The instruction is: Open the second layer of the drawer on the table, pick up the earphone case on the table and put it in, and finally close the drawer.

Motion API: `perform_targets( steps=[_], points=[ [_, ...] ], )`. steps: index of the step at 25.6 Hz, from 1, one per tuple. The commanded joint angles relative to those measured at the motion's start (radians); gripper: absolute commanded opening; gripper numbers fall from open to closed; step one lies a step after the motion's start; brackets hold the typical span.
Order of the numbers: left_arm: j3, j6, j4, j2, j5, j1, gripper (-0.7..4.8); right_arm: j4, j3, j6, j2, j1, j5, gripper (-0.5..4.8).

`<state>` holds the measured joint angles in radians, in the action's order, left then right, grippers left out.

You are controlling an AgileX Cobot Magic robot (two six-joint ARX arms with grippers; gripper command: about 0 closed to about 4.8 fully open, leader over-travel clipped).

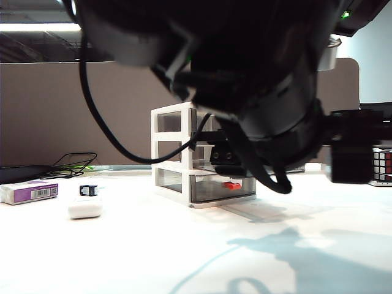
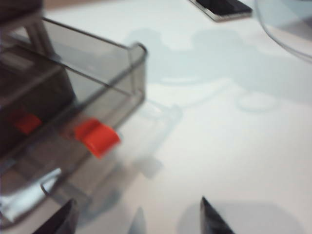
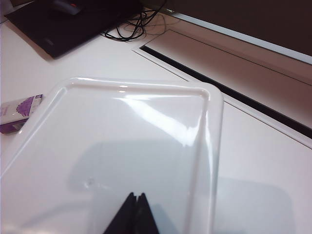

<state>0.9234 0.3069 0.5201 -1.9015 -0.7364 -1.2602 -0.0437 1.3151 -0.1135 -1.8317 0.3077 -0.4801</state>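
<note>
Left gripper (image 2: 136,222) hangs just in front of the drawer (image 1: 184,153), fingers (image 2: 214,219) spread apart and empty, close to the pulled-out second layer (image 2: 92,83) and its red handle (image 2: 96,137). Earphone case (image 1: 86,207) lies on the table (image 1: 184,257), well left of the drawer, beside a black clip (image 1: 89,190). Right gripper (image 3: 132,214) sits over the drawer's white top (image 3: 146,126), fingertips pressed together, holding nothing.

On the table (image 1: 184,257), the earphone case (image 1: 85,207) lies left of the drawer (image 1: 202,156), with a clip (image 1: 89,190) just behind it and a box (image 1: 29,192) farther left.
</note>
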Motion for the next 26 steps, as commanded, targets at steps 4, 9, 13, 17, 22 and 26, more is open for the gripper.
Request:
perform_targets(
  steps=[4,9,13,17,22,26],
  points=[
    [-0.098,0.175,-0.199,0.141,-0.028,-0.043,3.09,0.115,-0.016,0.008,-0.019,0.000,0.010,-0.05],
    [-0.299,0.202,-0.200,0.349,-0.103,-0.036,2.65,0.120,-0.016,0.009,-0.019,0.000,0.006,-0.05],
    [-0.403,0.197,-0.197,0.463,0.090,0.094,2.46,0.123,-0.016,0.009,-0.019,0.000,0.006,-0.05],
    [-0.420,0.082,-0.197,0.481,0.248,0.282,3.75,0.140,-0.016,0.012,-0.019,0.001,0.002,-0.05],
    [-0.420,-0.008,-0.214,0.483,0.403,0.436,4.14,0.150,-0.017,0.013,-0.019,0.001,-0.016,-0.05],
    [-0.420,-0.050,-0.279,0.487,0.594,0.623,4.13,0.154,-0.017,0.013,-0.022,0.001,-0.047,-0.05]
  ],
)
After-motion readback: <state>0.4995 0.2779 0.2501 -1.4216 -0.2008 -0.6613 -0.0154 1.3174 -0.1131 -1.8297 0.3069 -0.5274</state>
